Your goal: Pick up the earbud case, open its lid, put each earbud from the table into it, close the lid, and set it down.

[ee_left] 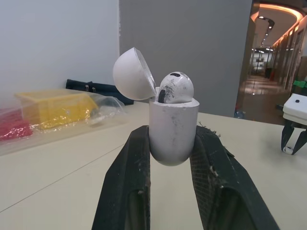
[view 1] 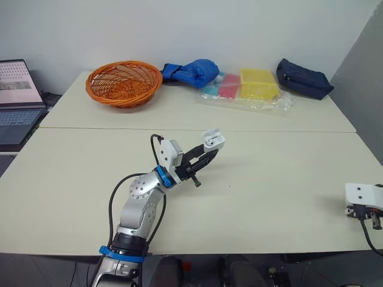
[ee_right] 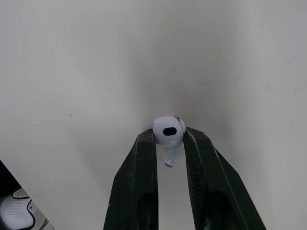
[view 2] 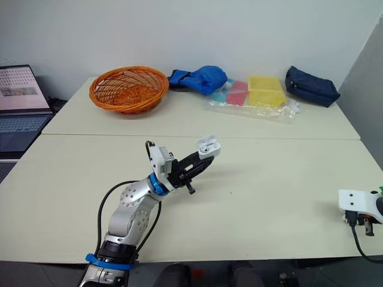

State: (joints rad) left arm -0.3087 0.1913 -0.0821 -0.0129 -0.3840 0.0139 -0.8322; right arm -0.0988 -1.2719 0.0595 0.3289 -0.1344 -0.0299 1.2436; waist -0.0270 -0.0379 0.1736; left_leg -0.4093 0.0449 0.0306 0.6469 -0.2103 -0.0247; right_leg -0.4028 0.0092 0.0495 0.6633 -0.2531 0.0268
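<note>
Left wrist view: left fingers (ee_left: 127, 187) gripped the open earbud case (ee_left: 172, 129); right wrist view: right fingers (ee_right: 139, 182) pinched an earbud (ee_right: 168, 130) by its round head. We feared a slip mid-transfer.

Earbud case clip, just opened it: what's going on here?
The left gripper holds the white earbud case above the table, lid open, one earbud already seated inside. The right gripper, near the table's right edge, pinches the second earbud between its fingertips. That one is not yet in the case.
</note>
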